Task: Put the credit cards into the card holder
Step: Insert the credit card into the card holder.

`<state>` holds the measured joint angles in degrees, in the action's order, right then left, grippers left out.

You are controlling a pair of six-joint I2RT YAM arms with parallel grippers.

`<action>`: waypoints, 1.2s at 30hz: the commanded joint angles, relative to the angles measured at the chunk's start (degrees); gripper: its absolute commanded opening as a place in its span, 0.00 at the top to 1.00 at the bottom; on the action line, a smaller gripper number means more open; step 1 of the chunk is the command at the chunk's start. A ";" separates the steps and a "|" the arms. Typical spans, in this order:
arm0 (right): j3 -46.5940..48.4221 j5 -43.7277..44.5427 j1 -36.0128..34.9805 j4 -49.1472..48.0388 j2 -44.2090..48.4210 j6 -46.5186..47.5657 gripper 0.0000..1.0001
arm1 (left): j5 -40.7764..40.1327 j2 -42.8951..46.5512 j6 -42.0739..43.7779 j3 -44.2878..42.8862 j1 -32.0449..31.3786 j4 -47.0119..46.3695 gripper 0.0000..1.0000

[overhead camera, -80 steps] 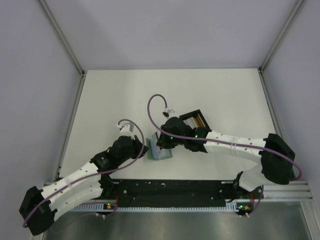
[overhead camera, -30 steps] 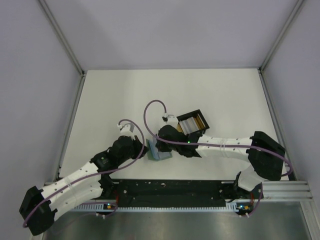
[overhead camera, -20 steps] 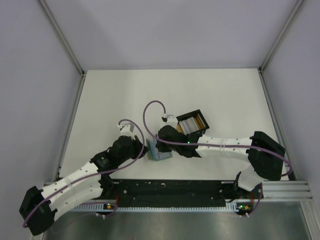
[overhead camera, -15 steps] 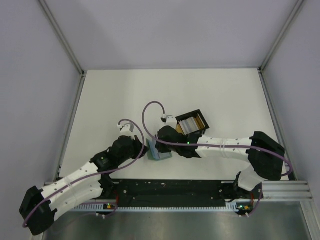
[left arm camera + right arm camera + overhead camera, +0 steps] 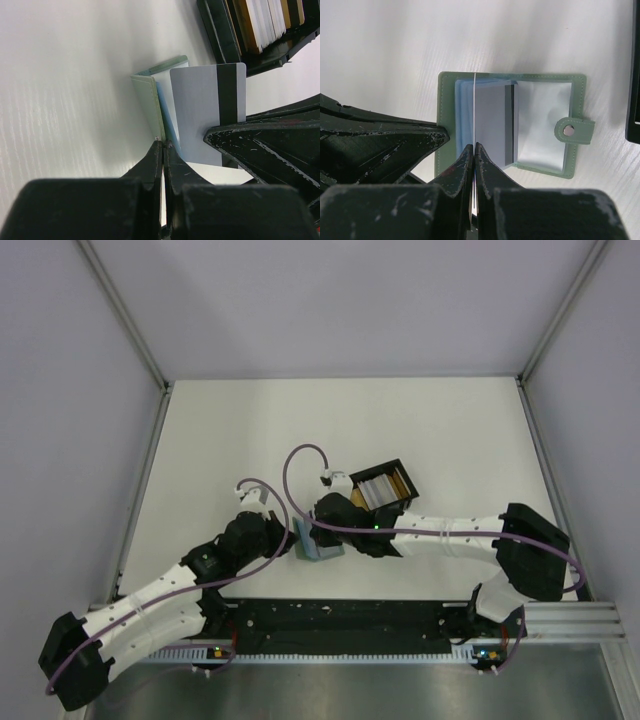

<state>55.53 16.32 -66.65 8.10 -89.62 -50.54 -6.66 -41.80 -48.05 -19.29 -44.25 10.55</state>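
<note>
**Credit card standing on edge over the open card holder**

The card holder is lying open on the table, near the middle, just near-left of the black box that is storing the spare cards. The left gripper is reaching in from the left. Its fingers are closed on the thin edge of the sage-green left cover, pinning that side. The right gripper is coming in from the right and clamping the pale grey credit card with the dark stripe.

From the right wrist the card is showing almost edge-on. Its long axis is running in line with that gripper's fingers and parallel to the holder's left edge. It is standing over the left half of the pale blue slotted inside, and its striped side is facing away from the snap tab on the right. The card is therefore sitting directly ahead of the right fingertips, with the holder below it. Whether its lower edge is already entering a slot cannot be told. The next move probably depends on keeping the card parallel to the slot mouth.
</note>
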 commanded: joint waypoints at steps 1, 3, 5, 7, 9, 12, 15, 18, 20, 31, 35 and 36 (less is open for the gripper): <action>2.30 0.03 -0.94 -2.12 2.96 0.62 1.00 | -0.02 -0.04 -0.38 0.22 0.13 -3.16 1.00; 2.65 0.47 -1.28 -2.65 3.05 1.23 1.00 | -0.11 -0.12 -0.29 0.22 0.13 -3.16 1.00; 3.27 0.73 -1.29 -1.60 2.00 1.50 1.00 | -0.11 -0.12 -0.37 0.22 0.13 -3.25 1.00; 3.45 0.65 -1.29 -1.42 1.21 1.33 1.00 | -0.11 -0.21 -0.37 0.22 0.13 -3.25 1.00; 3.36 0.56 -1.20 -1.59 0.59 1.06 1.00 | -0.11 -0.21 -0.38 0.22 0.13 -3.08 1.00; 3.88 0.56 -1.29 -1.16 -0.98 1.24 1.00 | -0.37 -0.12 -0.38 0.30 0.13 -2.99 1.00; 4.50 0.56 -1.37 0.16 -2.57 1.59 1.00 | -0.46 -0.04 -0.38 0.22 0.13 -3.08 1.00; 5.29 2.31 -1.99 2.53 -3.71 2.20 1.00 | -0.46 -0.04 -0.37 0.22 0.13 -2.99 1.00; 6.43 4.76 -2.69 4.72 -3.98 2.82 1.00 | -0.64 -0.12 -0.46 0.30 0.13 -3.08 1.00; 8.98 15.67 -3.31 14.66 -1.25 6.77 1.00 | -2.31 -0.12 -0.46 1.53 0.13 -2.20 1.00; 7.76 15.33 -3.31 15.28 -1.87 6.51 1.00 | -3.19 -0.21 -0.73 2.41 0.13 -2.20 1.00; 7.49 14.80 -3.22 15.28 -1.96 6.51 1.00 | -3.45 -0.47 -0.90 2.94 0.13 -2.28 1.00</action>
<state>62.02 29.34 -69.58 21.96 -92.97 -44.97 -8.21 -41.80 -48.16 -18.11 -44.25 10.48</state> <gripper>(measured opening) 0.005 0.011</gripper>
